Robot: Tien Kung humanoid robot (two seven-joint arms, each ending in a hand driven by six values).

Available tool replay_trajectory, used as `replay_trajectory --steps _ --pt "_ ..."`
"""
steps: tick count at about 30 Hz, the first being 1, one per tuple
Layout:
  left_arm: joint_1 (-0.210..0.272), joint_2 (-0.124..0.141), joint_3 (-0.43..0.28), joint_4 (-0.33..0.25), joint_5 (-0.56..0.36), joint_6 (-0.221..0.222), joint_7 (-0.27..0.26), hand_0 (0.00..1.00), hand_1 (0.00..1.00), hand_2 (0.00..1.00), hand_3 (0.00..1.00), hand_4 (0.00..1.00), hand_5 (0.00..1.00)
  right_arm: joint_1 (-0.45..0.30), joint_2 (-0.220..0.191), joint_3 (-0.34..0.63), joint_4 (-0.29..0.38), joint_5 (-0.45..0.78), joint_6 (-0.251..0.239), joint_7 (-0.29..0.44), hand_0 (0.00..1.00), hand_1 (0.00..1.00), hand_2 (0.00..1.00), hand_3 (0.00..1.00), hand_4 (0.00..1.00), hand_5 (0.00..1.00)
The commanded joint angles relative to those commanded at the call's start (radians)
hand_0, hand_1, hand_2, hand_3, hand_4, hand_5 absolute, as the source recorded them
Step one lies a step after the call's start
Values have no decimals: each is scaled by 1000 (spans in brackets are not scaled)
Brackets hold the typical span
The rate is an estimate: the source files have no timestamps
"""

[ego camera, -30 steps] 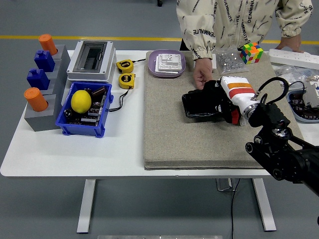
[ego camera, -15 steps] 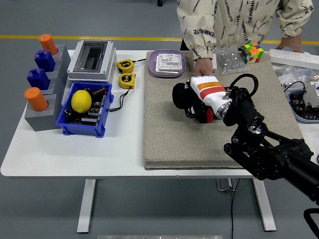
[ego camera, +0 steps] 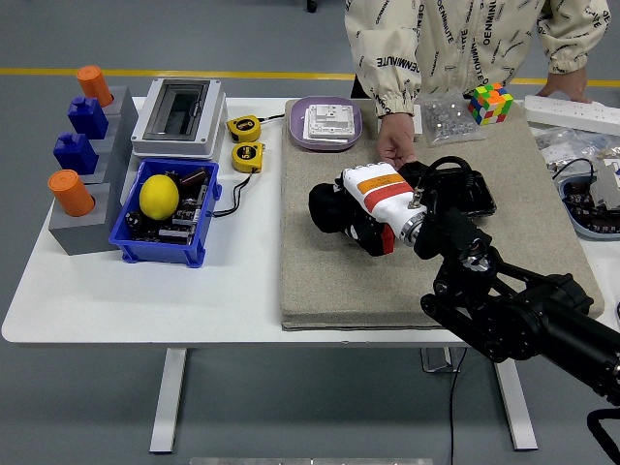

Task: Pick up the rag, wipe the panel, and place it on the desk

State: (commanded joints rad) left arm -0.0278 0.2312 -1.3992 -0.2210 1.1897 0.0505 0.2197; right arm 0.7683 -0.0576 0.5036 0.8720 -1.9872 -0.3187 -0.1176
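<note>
My right hand [ego camera: 332, 208] hovers low over the left-middle of the grey felt mat [ego camera: 320, 281]. Its black fingers are curled round a dark bundle that looks like the rag [ego camera: 324, 215], which is hard to tell apart from the fingers. The white wrist with an orange stripe [ego camera: 380, 190] trails to the right. The black panel [ego camera: 473, 194] lies on the mat behind the wrist, with only its right part visible. A person's hand [ego camera: 394, 147] rests at the panel's far edge. My left arm is out of view.
A purple plate [ego camera: 300, 131] with a white switch plate stands at the mat's far left. Two yellow tape measures [ego camera: 245, 155], a blue bin [ego camera: 145, 247] with a lemon and a grey box [ego camera: 177, 116] sit on the left. Further right are a colour cube [ego camera: 489, 103] and a power strip [ego camera: 576, 113].
My right hand has swept left off the black panel, across the mat, carrying the dark bundle. The panel's right part is now uncovered. The person's hand has stayed put.
</note>
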Motion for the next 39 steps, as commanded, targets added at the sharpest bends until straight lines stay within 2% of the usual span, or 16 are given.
replay_trajectory --steps 10,26,39 --pt "-6 -1 -8 -1 4 0 0 636 658 685 573 611 508 -6 -63 42 -35 -2 1 0 256 310 363 358 940 47" --pt "-8 -7 -23 -1 7 0 -1 635 658 685 573 612 510 -49 -192 177 -118 -24 3 -1 256 310 363 358 939 46" --pt "-6 -8 -31 -1 10 1 -1 634 658 685 573 613 510 -106 -302 305 -130 -51 6 -5 256 310 363 357 938 46"
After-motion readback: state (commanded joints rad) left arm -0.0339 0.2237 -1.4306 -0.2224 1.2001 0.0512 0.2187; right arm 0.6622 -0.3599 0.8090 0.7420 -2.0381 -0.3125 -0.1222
